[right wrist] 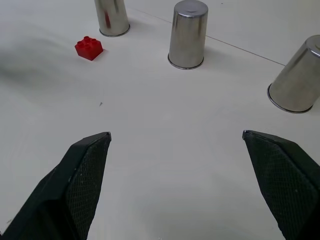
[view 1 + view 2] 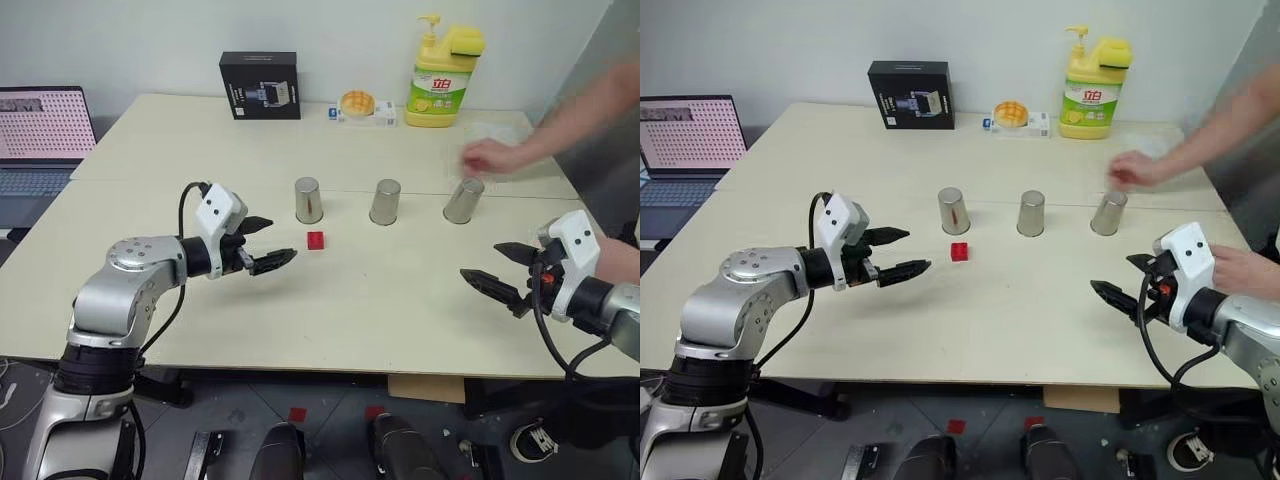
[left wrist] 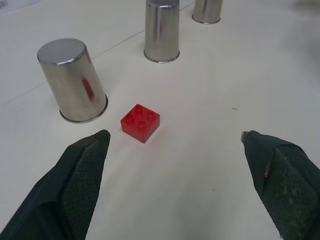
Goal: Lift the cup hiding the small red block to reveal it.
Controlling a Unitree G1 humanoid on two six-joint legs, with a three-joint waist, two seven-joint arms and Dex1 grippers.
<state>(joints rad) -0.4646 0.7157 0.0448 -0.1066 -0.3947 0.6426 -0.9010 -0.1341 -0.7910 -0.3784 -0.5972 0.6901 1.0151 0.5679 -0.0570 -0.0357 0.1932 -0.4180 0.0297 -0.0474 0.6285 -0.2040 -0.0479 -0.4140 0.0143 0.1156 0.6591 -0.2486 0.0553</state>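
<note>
Nearest the robot, both arms hover over the front part of the pale table. The left gripper sits at about eight o'clock on the tabletop, its two black fingers spread apart with nothing between them, pointing toward the middle. The right gripper hangs at about four o'clock, its fingers also wide apart and empty, pointing inward.

Just past the left gripper's fingertips, the small red block lies bare on the table, studs up, uncovered. It rests close in front of the leftmost cup, slightly toward that cup's four o'clock, near it but not touching.

Beyond the block, three shiny steel cups stand mouth-down in a row across the table's middle. The left cup and the middle cup are upright. The right cup is upright too, and a person's hand, blurred, is just above it at its twelve o'clock; whether the hand touches it cannot be told.

At the far edge, around twelve o'clock, sit a black box, a small packet with an orange round thing on it, and a yellow pump bottle with a handle at the top. A laptop stands off the table at ten o'clock.
</note>
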